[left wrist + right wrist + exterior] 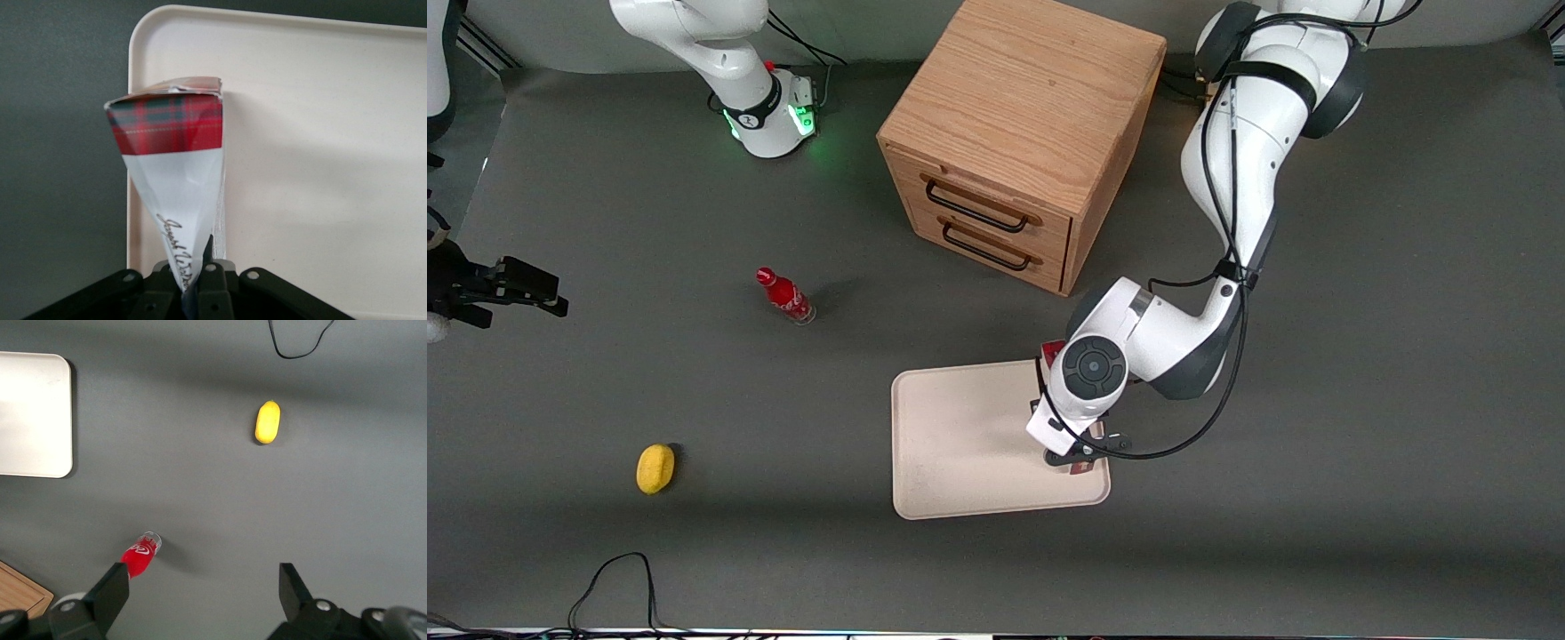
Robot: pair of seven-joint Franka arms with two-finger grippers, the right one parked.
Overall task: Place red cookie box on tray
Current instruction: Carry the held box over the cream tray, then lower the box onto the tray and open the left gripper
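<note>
My left gripper (1080, 458) is over the cream tray (960, 444), at its edge toward the working arm's end, and the wrist hides most of what it holds. In the left wrist view the gripper (197, 280) is shut on the red cookie box (177, 153), a long thin carton with a red tartan end and a white face with script. The pinch creases the box. The box lies along the tray (320, 167) just inside its rim. I cannot tell whether it touches the tray. Red bits of the box (1054, 351) show beside the wrist.
A wooden drawer cabinet (1023, 142) stands farther from the front camera than the tray. A small red bottle (785, 296) and a yellow lemon-like object (655, 468) lie toward the parked arm's end. A black cable (618, 578) loops near the front edge.
</note>
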